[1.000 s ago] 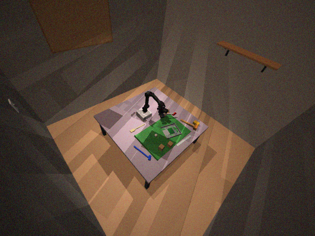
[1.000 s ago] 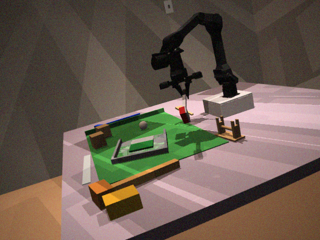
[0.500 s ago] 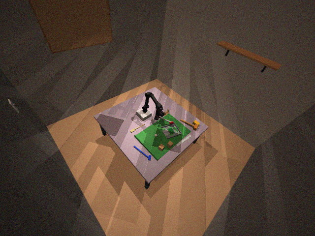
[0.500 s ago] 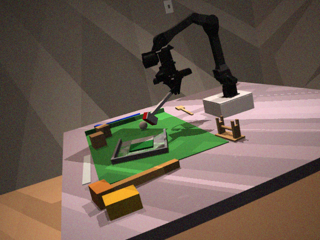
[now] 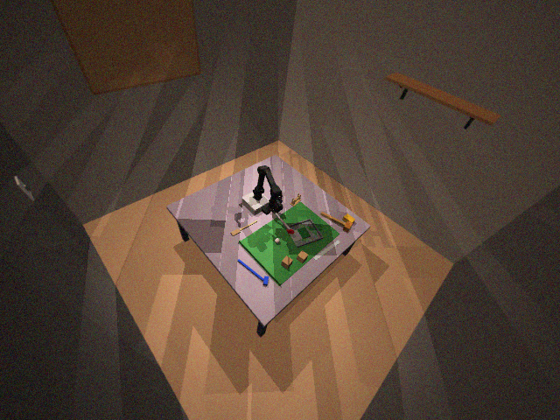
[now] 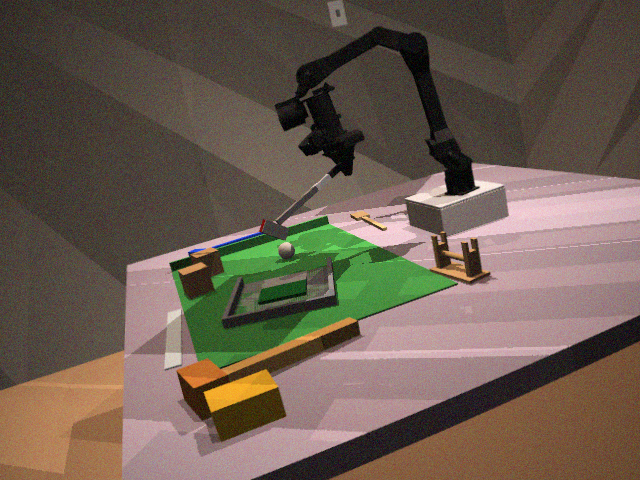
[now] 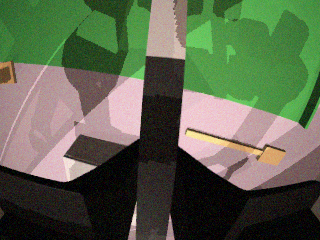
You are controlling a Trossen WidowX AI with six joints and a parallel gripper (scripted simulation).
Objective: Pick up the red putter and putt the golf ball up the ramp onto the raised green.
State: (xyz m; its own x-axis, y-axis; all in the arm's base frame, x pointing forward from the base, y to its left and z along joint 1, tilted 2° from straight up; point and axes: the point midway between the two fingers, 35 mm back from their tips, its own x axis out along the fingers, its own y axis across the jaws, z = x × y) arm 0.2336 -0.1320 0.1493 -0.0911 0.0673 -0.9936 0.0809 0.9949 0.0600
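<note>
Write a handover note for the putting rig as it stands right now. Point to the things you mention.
Gripper [image 5: 276, 211] [image 6: 345, 173] [image 7: 154, 147]: closed on the handle of the red putter [image 5: 290, 231] [image 6: 273, 228] [image 7: 162, 105], held up at a slant, head end lowest.
Golf ball [image 5: 276, 240] [image 6: 286, 250]: on the green mat [image 5: 264, 244] [image 6: 382, 279] [image 7: 240, 65], near the putter head and outside the gray-walled frame [image 5: 298, 245] [image 6: 279, 312] that surrounds the raised green [image 5: 306, 232] [image 6: 283, 290].
Wooden stand [image 5: 296, 199] [image 6: 457, 273]: beside the mat, no putter on it.
Done: putter picked up.
Left: line up the head, putt the ball up the ramp, get it to rest on the raised green.
</note>
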